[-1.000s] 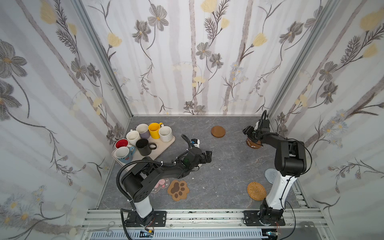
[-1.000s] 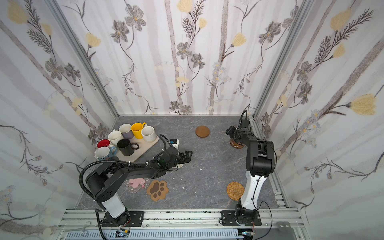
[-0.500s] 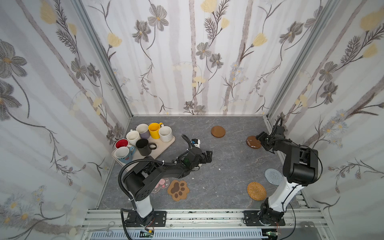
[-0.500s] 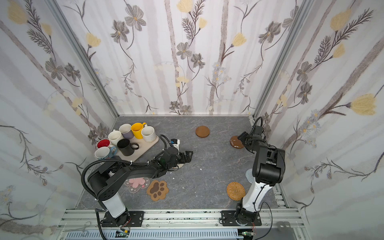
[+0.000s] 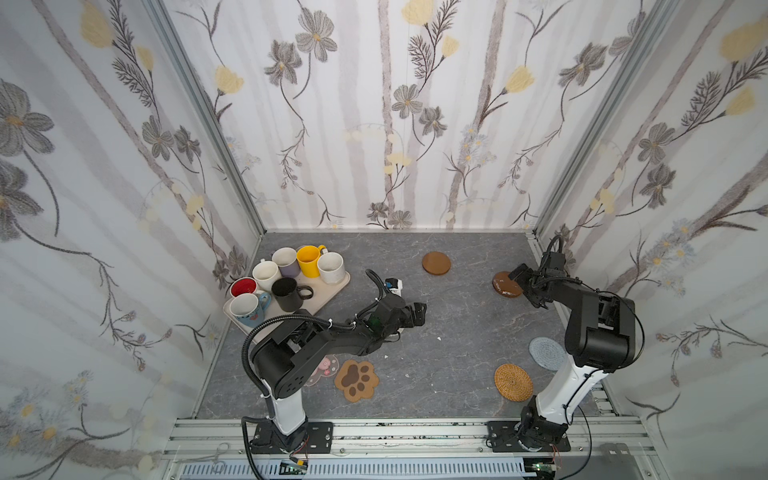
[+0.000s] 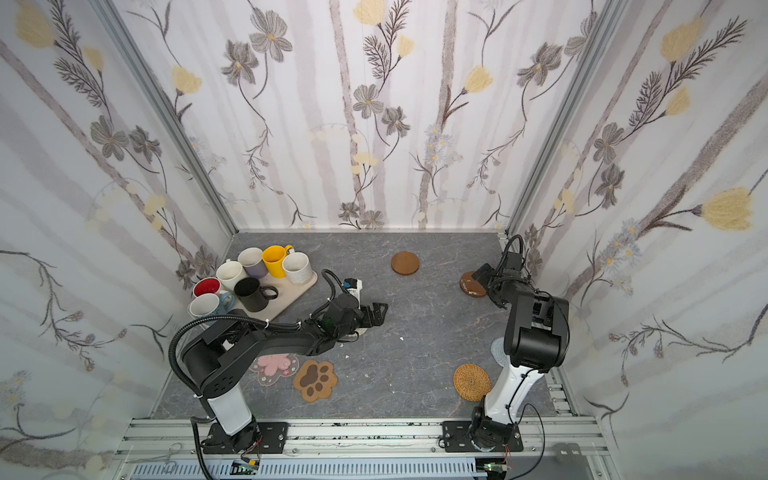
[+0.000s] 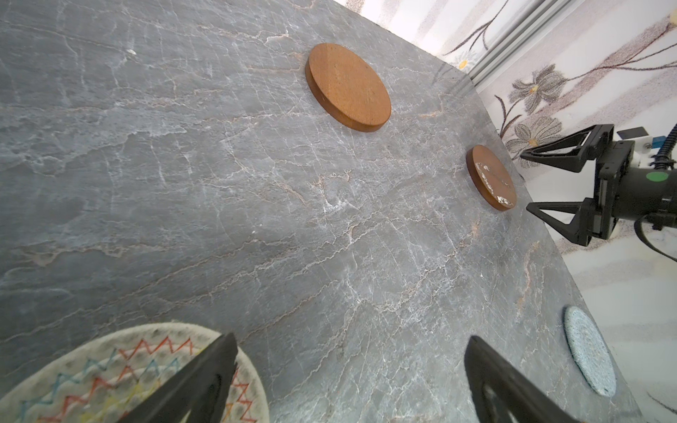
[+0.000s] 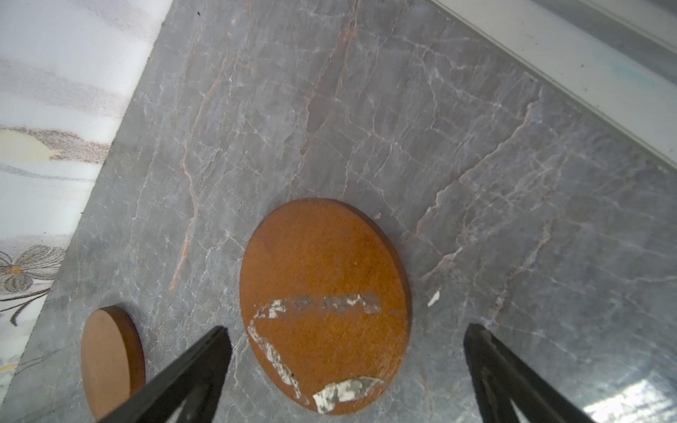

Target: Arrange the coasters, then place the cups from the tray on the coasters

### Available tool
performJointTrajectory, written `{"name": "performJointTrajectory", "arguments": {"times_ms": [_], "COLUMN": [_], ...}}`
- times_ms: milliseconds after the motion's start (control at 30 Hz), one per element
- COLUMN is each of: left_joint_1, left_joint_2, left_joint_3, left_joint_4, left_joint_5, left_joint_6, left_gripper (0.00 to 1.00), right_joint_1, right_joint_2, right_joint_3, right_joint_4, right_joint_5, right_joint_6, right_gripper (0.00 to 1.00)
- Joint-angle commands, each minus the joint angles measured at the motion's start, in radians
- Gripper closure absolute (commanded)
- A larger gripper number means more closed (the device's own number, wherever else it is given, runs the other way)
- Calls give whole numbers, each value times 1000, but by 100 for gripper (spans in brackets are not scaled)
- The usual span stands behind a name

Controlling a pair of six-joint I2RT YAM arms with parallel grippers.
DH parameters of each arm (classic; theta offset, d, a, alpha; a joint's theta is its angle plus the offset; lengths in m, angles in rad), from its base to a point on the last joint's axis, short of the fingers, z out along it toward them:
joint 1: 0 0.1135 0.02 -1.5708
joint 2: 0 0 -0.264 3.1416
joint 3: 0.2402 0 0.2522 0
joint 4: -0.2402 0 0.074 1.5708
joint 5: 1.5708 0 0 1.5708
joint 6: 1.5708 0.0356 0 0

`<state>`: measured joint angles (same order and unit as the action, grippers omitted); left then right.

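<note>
— While the right gripper (image 5: 524,286) hangs with jaws spread wide, where is the scuffed wooden coaster (image 5: 503,284)?
— Flat on the table (image 5: 457,332), right of centre in both top views, just beside that gripper, unheld. The left gripper (image 5: 419,314) gapes empty too; the cups (image 5: 308,259) crowd the tray (image 5: 328,289) at left.

Seven handled ceramic mugs stand upright, crowded on the flat beige rectangular plastic tray (image 5: 323,294) at far left: yellow mug (image 5: 309,259), lilac mug (image 5: 286,262), black mug (image 5: 286,294), white mug with red inside (image 5: 243,287), light blue patterned mug (image 5: 247,309) and two off-white mugs (image 5: 266,274) (image 5: 331,268).

The coasters lie flat and apart:
- **Far side:** plain brown wooden disc (image 5: 436,263) in the middle, white-scuffed brown wooden disc (image 5: 505,284) at right.
- **Near right:** grey round mat (image 5: 546,352) and tan rattan round mat (image 5: 513,382).
- **Near left:** brown paw-shaped mat (image 5: 357,380) just beside the pink-flower clear mat (image 6: 274,365).
- **Towards the middle:** pale woven round mat (image 7: 110,373).
</note>
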<state>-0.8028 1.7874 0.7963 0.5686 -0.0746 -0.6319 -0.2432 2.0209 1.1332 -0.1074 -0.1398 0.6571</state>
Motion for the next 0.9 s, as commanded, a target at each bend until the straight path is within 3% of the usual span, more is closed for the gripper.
{"name": "performJointTrajectory", "arguments": {"times_ms": [0, 333, 567, 867], "left_joint_1": [2, 1, 2, 2], "left_joint_2": [2, -6, 4, 11], "left_joint_3": [-1, -7, -1, -1], "left_joint_4": [28, 29, 31, 31], "left_joint_5": [4, 1, 10, 7], "left_joint_6": [0, 1, 1, 1], "left_gripper": [0, 0, 0, 0], "right_joint_1": [16, 28, 30, 42], "right_joint_2": [23, 83, 159, 199], "right_joint_3": [56, 155, 239, 246], "right_joint_4": [-57, -136, -238, -223], "right_joint_5": [61, 64, -2, -24], "right_joint_6": [-2, 2, -26, -24], "right_gripper": [0, 0, 0, 0]}}
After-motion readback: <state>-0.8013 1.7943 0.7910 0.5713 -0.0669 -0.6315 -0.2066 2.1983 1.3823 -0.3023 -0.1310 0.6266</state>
